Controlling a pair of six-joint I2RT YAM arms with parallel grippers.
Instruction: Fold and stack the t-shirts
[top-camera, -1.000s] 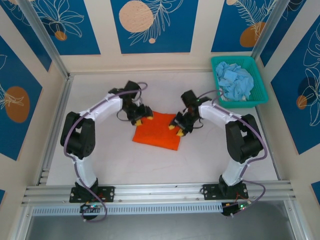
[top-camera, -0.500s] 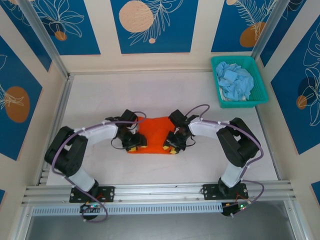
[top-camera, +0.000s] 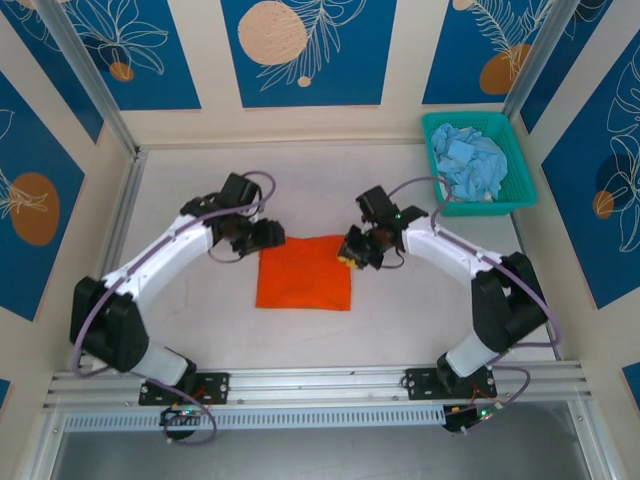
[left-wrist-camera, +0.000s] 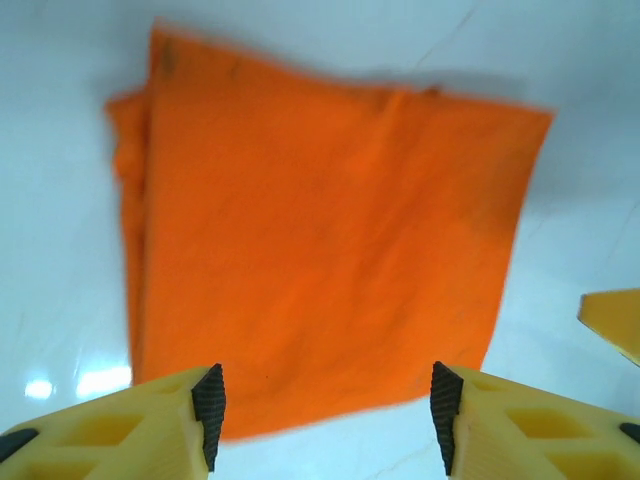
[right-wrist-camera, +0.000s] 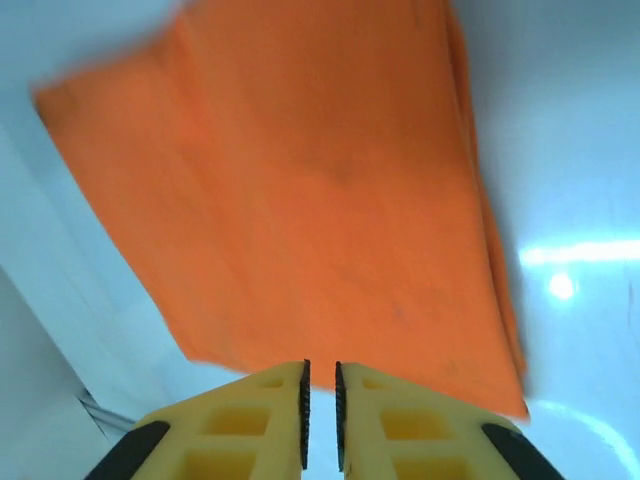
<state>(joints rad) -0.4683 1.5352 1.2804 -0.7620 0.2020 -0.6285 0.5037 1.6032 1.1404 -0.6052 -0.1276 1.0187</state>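
Where the orange t-shirt lies: flat on the table, folded into a neat rectangle, between the two grippers and just ahead of both sets of fingertips.
Shirt's edges: layered cloth shows along the side to the left of the left gripper's view, and along the side to the right of the right gripper's view.
Left gripper: just beside the shirt's far left corner, apart from the cloth; its fingers are spread wide with nothing between them, and the shirt's nearest edge shows in the gap.
Right gripper: at the shirt's far right corner; its fingers are pressed almost together, a thin slit left, the shirt's nearest edge seen in the top of it. Whether the tips touch the shirt I cannot tell.
Pale blue t-shirts: crumpled in a heap, well beyond the right gripper, toward the far right corner.
Teal basket: holds that blue heap, well apart from both grippers.
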